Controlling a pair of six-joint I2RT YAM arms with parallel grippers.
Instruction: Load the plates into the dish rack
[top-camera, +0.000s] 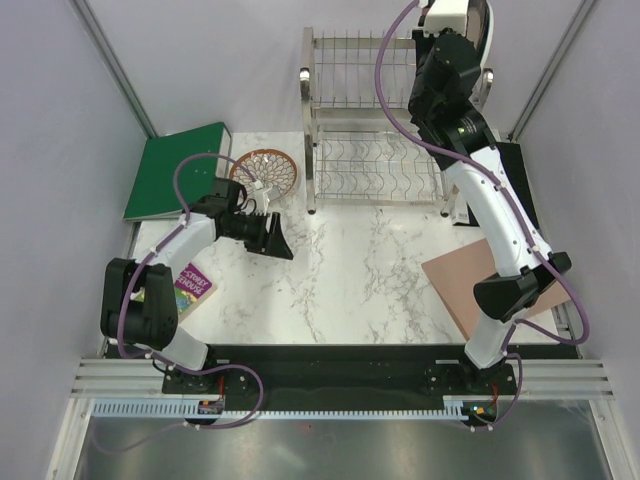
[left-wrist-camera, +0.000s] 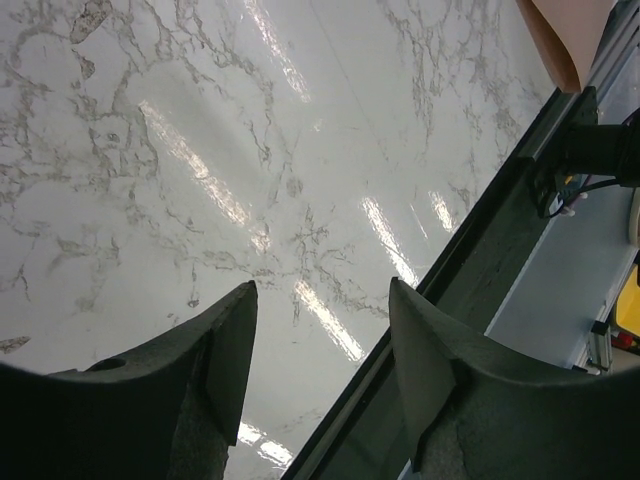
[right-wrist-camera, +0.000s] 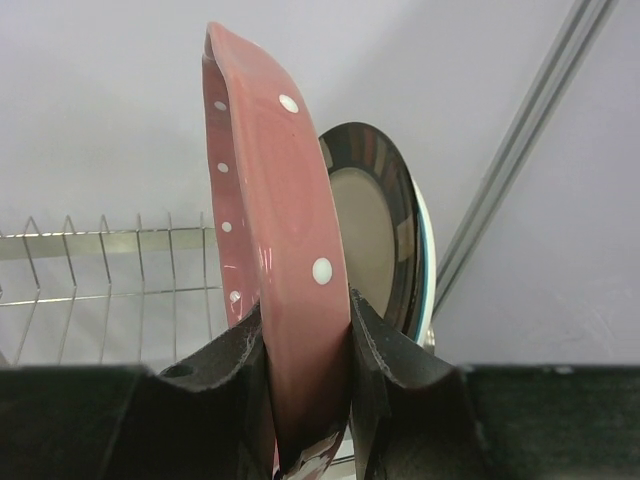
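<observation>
My pink, white-dotted round plate (right-wrist-camera: 270, 230) stands on edge, clamped in the right gripper (right-wrist-camera: 305, 335), just beside the dark-brown-rimmed beige plate (right-wrist-camera: 378, 225) on the top tier of the tall steel wire rack (top-camera: 370, 165). Next, I reckon: lower it into a free slot, then release. Left gripper (left-wrist-camera: 320, 295) gapes empty.

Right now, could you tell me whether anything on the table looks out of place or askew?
Nothing looks spilled or broken. The brown board lies crooked at the table's right edge, and the green binder sits skewed at the far left corner. The pink plate is upright in the right hand.
</observation>
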